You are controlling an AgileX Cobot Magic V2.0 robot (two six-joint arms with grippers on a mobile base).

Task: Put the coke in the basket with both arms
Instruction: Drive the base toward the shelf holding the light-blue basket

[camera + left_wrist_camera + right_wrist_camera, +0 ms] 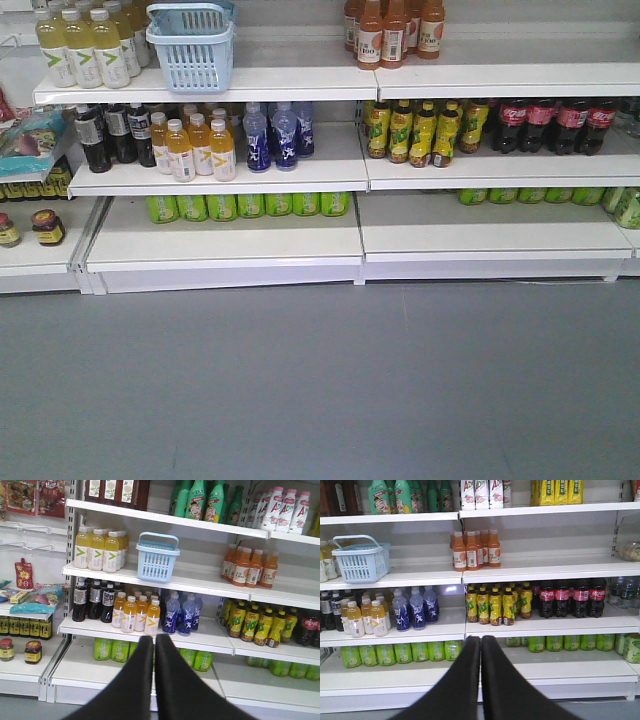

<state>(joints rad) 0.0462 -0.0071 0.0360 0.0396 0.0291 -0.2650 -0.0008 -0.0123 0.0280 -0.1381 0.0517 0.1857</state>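
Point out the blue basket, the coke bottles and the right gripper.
blue basket (pixel 362 566): right wrist view, front slatted wall.
coke bottles (pixel 562 595): right wrist view, one bottle's red label.
right gripper (pixel 480 641): right wrist view, between the closed tips.

There is one basket (pixel 191 55). Just left of the basket stand three pale yellow bottles (pixel 83 55) in a front row, with more behind that cannot be counted. One shelf below the basket are three blue bottles (pixel 285 135); two shelves below, seven green cans (pixel 250 205). Far right of the basket, one shelf down, stand four coke bottles (pixel 543 122). Low and left of the basket sit two jars (pixel 48 227).
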